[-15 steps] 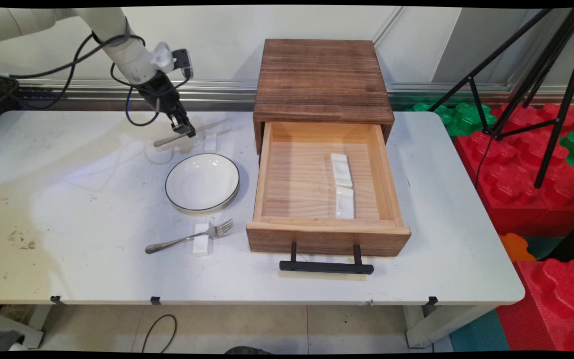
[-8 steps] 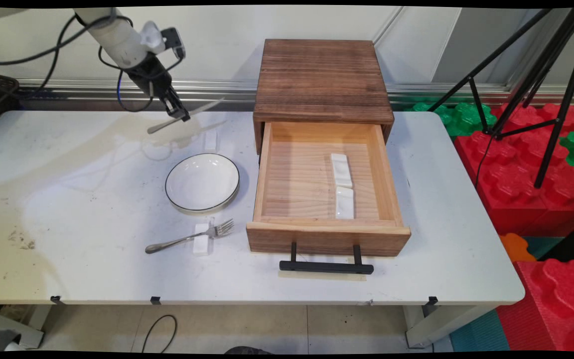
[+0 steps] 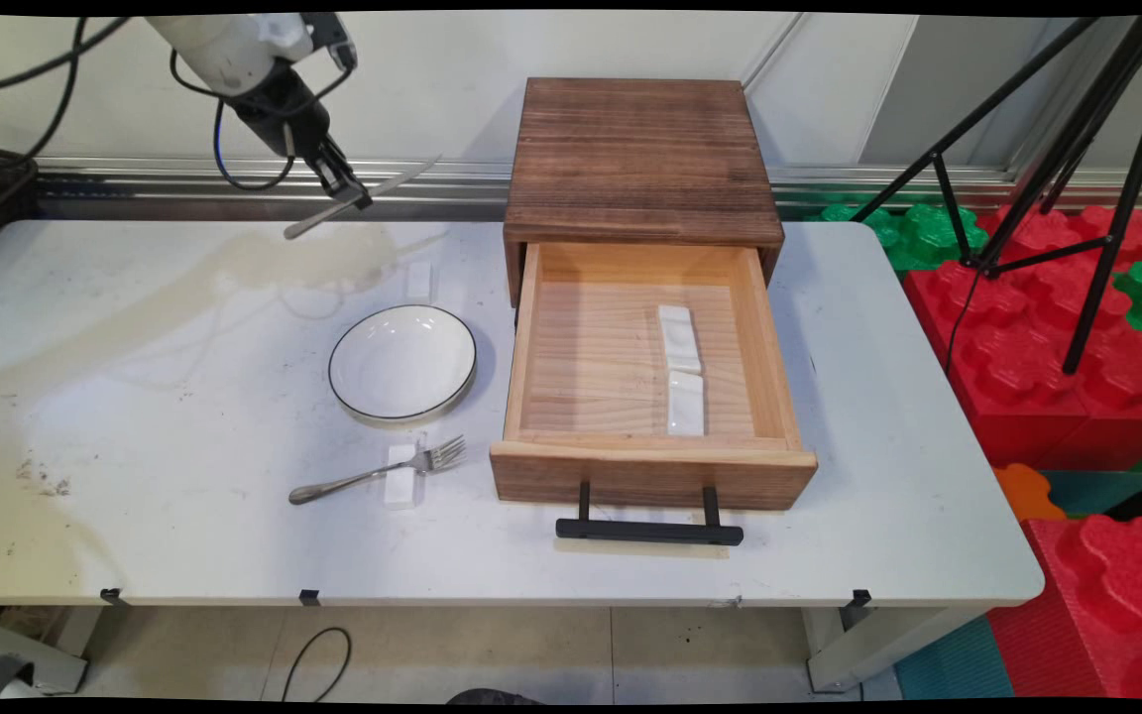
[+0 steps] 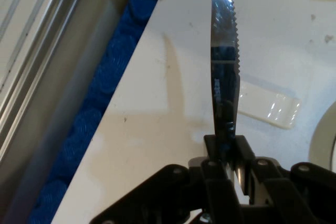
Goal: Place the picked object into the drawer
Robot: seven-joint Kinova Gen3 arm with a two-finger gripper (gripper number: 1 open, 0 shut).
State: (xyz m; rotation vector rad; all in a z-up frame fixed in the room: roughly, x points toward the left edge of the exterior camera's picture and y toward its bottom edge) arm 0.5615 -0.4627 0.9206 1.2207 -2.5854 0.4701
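Above the far left part of the white desk (image 3: 184, 416), well to the left of the brown wooden drawer box (image 3: 640, 159), the black two-finger hand (image 3: 351, 194) is hanging in the air and pinching a serrated silver table knife (image 3: 358, 198) near its middle, one finger on either side of it. The knife is tilting, handle end lower and away from the box, blade tip higher and pointing toward it, clear of the desk. Beneath it, left of the box, a small white ceramic cutlery rest (image 3: 419, 281) is lying on the desk. Nearer the camera, a round white bowl with a dark rim (image 3: 402, 363) is sitting just left of the box's open pale-wood drawer (image 3: 630, 466). Inside the drawer two white ceramic rests (image 3: 682, 368) are lying end to end. In front of the bowl a silver fork (image 3: 378, 472) is resting across another white rest (image 3: 399, 486).
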